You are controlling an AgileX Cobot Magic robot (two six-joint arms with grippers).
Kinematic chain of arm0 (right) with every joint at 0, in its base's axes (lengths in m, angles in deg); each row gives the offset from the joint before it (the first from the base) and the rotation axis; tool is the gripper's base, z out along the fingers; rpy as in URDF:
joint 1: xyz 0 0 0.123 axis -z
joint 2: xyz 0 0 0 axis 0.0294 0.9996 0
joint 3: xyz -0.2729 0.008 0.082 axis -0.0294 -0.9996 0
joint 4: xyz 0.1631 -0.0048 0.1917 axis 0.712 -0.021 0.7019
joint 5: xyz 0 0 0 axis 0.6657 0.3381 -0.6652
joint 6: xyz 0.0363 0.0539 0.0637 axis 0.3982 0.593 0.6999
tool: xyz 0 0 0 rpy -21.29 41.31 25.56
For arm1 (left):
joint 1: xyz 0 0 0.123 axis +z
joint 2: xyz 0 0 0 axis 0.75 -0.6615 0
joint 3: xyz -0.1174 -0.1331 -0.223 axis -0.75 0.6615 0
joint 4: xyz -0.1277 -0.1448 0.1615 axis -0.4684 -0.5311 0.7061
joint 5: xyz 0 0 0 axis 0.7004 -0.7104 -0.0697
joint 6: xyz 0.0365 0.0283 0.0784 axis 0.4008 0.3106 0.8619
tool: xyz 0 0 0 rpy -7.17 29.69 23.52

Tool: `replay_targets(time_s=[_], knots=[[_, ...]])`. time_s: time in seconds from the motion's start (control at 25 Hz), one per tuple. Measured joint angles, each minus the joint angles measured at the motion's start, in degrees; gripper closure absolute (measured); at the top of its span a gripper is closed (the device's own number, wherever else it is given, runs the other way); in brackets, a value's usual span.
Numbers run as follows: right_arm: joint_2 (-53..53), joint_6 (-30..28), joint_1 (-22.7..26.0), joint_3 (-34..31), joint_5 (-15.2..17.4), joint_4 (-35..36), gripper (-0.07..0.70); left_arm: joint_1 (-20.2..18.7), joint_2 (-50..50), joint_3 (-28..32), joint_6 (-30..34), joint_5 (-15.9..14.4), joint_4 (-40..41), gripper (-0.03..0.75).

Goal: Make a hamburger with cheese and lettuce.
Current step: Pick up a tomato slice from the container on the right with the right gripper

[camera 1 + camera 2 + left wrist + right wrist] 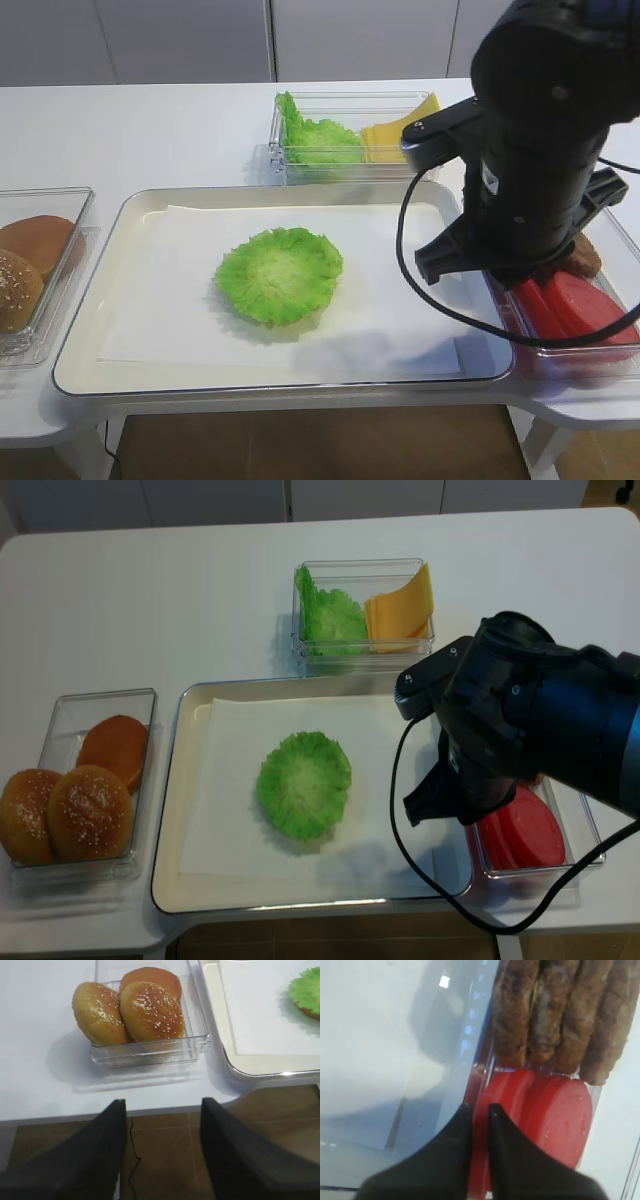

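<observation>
- One hamburger base, a single flat ruffled green leaf on a brown bun or patty, lies near the middle of the white paper lining the one tray on the tabletop; nothing sits on top of it.
- The lettuce supply stands in the clear box just behind the tray; how many leaves are in it cannot be counted from these views.
- The cheese shares that box, to the right of the lettuce, as a small pale-yellow stack with a corner pointing up; the slice count is unclear.
- Three brown buns fill the clear box left of the tray: two seeded tops in front, one smooth one behind.
- In the right-hand container the right wrist view shows two red slices standing on edge and four dark patties side by side behind them.
- The right gripper is down in that container, its two fingers pinched onto the edge of the nearer red slice.
- The left gripper hangs off the front edge of the tabletop near the bun box, fingers spread wide with nothing between them.
</observation>
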Motion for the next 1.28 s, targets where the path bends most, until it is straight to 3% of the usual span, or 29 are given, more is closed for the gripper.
replay_targets(time_s=[0.64, 1.28], knots=[[-0.49, 0.00, 0.00, 0.04, 0.94, 0.11, 0.576, 0.00, 0.00, 0.00, 0.00, 0.00, 0.00, 0.358], [-11.53, 1.10, 0.00, 0.04, 1.91, 2.43, 0.576, 0.00, 0.00, 0.00, 0.00, 0.00, 0.00, 0.358]])
